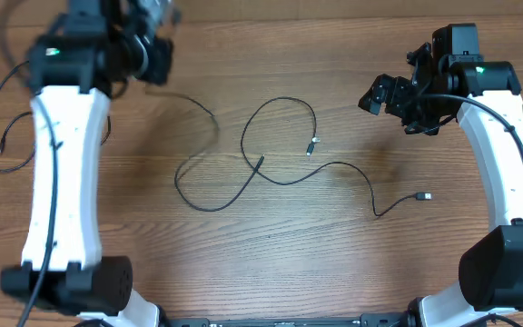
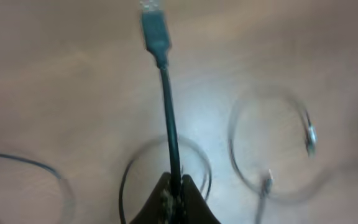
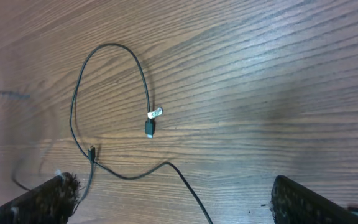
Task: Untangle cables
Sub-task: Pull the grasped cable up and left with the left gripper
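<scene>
Left gripper [image 2: 174,190] pinched a thin black cable [image 2: 168,112]; right gripper [image 3: 169,190] gaped wide over looped cables [image 3: 150,128] on the woodgrain table [image 3: 278,62].

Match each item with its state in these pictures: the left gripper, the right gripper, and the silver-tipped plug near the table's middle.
Column one:
1. left gripper
2. right gripper
3. silver-tipped plug

Column two:
A. lying loose on the table
B. shut on a cable
C. open, holding nothing

Pairs: 1-B; 2-C; 3-A
</scene>
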You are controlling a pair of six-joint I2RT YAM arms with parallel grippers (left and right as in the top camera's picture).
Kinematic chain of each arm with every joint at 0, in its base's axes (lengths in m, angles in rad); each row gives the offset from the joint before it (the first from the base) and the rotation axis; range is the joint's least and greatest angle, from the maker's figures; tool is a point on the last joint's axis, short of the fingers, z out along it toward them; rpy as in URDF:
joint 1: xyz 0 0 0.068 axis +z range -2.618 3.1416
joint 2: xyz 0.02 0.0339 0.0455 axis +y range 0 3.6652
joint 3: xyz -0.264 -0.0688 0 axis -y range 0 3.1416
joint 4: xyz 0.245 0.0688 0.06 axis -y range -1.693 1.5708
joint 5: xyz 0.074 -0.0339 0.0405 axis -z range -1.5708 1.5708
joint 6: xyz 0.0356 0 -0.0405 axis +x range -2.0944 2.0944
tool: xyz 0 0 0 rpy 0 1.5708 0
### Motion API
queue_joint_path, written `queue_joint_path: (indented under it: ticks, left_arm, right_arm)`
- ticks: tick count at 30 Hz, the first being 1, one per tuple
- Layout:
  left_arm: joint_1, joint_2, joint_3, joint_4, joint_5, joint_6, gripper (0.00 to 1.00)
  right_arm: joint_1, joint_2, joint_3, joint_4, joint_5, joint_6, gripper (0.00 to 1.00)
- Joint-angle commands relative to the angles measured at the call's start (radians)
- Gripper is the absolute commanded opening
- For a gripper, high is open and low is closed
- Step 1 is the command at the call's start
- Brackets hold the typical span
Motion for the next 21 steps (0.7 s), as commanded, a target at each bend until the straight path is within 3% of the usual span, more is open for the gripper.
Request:
queue_joint_path:
  ticks: [1,5,11,14,21]
  left_arm:
    - [0.043,-0.021,0.177,0.006,-0.248,-0.1,0.04]
    - [0.177,-0.021,0.286,0.042,-0.364,-0.199,0.04]
    - [0.561,-0.021,0.333,0.13,-0.568,-0.42,0.04]
    - [0.632,-0.021,0.333,0.126,-0.555,-0.422,0.04]
    - [0.647,-0.016,0.333,0.154,-0.628,-0.393,0.04]
  right_arm:
    - [0.005,-0.025,0.023,0.007,-0.006,-0.002,0.98]
    - [0.005,-0.025,0.023,0.006,-0.006,-0.001,0.98]
    - [0.005,-0.025,0.023,0.011,-0.013,-0.001,0.98]
    - [0.005,-0.025,0.023,0.02,-0.013,-0.001,0.98]
    - [0.005,-0.025,0.023,0.031,-0.029,-0.001,0.98]
